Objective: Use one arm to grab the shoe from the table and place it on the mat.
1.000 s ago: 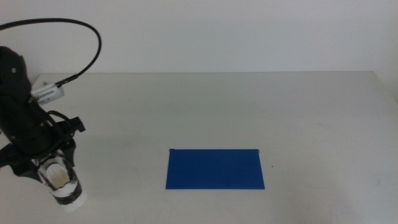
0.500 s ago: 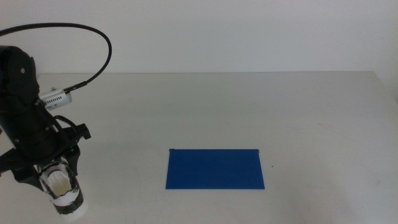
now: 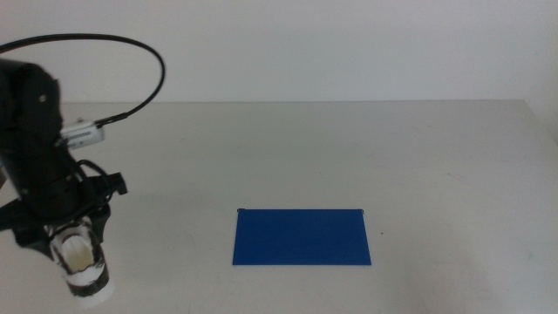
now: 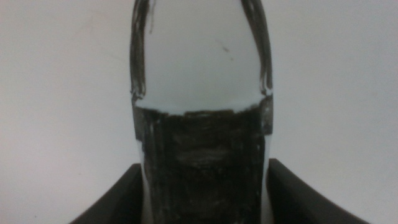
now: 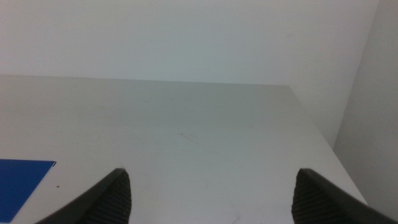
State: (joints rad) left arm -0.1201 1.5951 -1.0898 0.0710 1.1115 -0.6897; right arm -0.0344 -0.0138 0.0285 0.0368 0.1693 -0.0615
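The left arm point(image 3: 35, 148) is at the table's front left. My left gripper point(image 3: 77, 249) is shut on the shoe point(image 3: 83, 272), a small white one with black trim that hangs end-down from the jaws. In the left wrist view the shoe point(image 4: 200, 87) fills the middle between my jaws, with the off-white table point(image 4: 56, 93) behind it. The dark-blue mat point(image 3: 302, 236) lies flat at the front centre, well to the right of the shoe. Its corner shows in the right wrist view point(image 5: 18, 180). My right gripper point(image 5: 211, 199) is open and empty, out of the middle view.
The table point(image 3: 349, 148) stretches wide behind and to the right of the mat. Its far edge meets a plain white wall point(image 3: 349, 44). The left arm's black cable point(image 3: 131, 44) loops above the arm.
The left arm has shifted a little, its upper part moving right and the held shoe drifting slightly left and down in the picture. The mat has not moved.
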